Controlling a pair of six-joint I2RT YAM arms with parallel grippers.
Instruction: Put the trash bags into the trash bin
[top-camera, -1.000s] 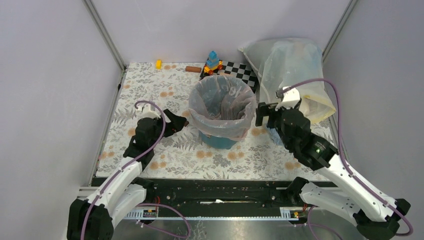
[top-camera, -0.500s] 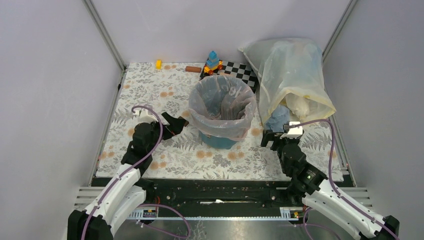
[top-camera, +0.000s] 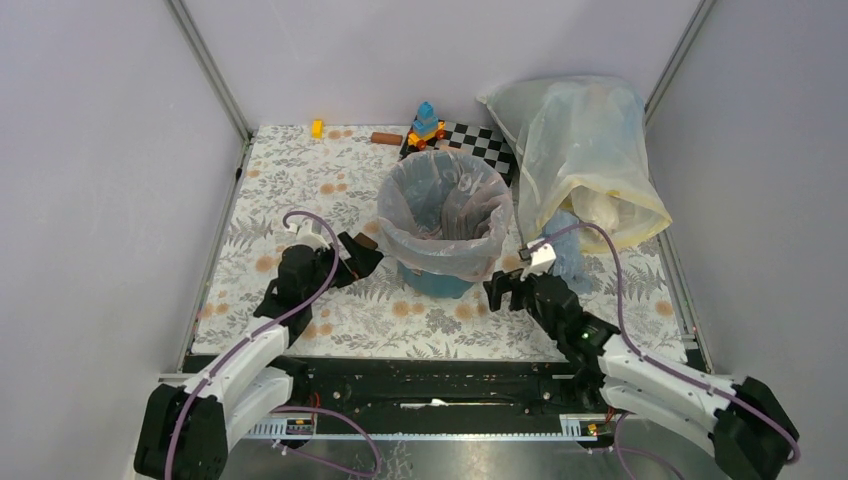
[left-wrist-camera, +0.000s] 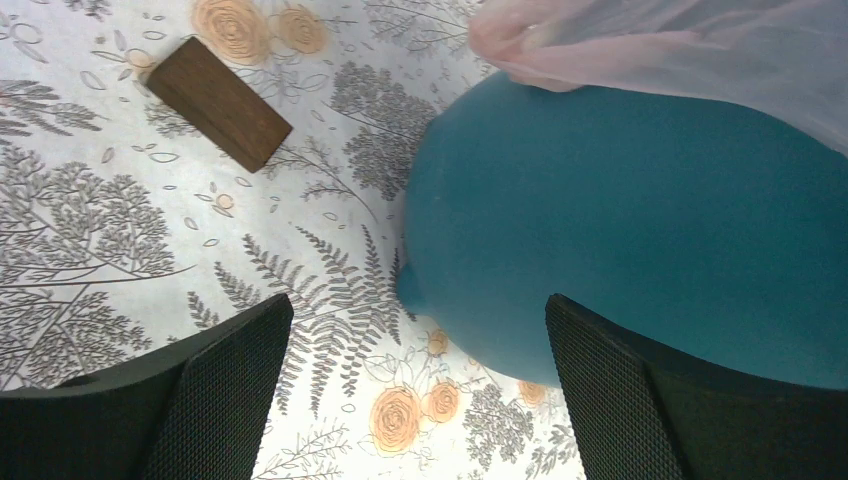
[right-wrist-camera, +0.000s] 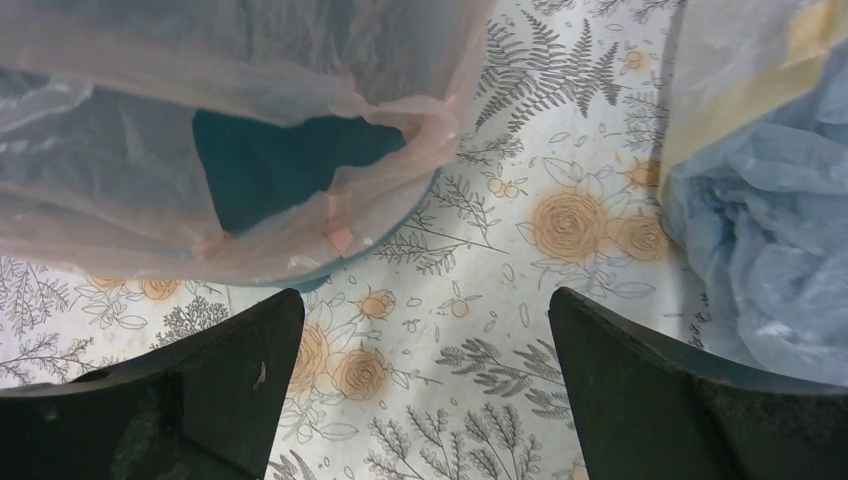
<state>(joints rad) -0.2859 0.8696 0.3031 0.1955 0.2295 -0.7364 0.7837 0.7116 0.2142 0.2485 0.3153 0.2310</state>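
The flowered surface (top-camera: 300, 170) fills the middle of the overhead view. At the upper right a big clear sack (top-camera: 585, 150) leans into the corner, so its mouth sags down and open toward the surface.

The trash bin (top-camera: 440, 282) stands upright at the centre. A thin pinkish bag (top-camera: 445, 200) already lines it. The bag's hem is turned out over the rim and hangs down the teal wall, which I judge is what keeps it spread open. In my right wrist view, at the upper left, that hem hangs unevenly and a patch of teal shows through a gap.

Blue crumpled plastic (top-camera: 570, 258) lies just right of the bin, at the sack's mouth. It may be another bag, but I cannot tell.

My left claw (top-camera: 358, 250) sits low at the bin's left side. It is spread wide with nothing between the fingers, and it faces the bare teal wall under the hem. My right claw (top-camera: 503, 293) sits low at the bin's lower right, equally wide and empty, between the bin and the blue plastic. Flanking the bin like this lets me steady it or tug the hem from either side.

Behind the bin lie a checkered board (top-camera: 485, 143), a small toy (top-camera: 427, 122), a brown stick (top-camera: 386, 138) and a yellow block (top-camera: 317, 128). A wooden block (left-wrist-camera: 218, 102) lies apart from the bin near my left claw.
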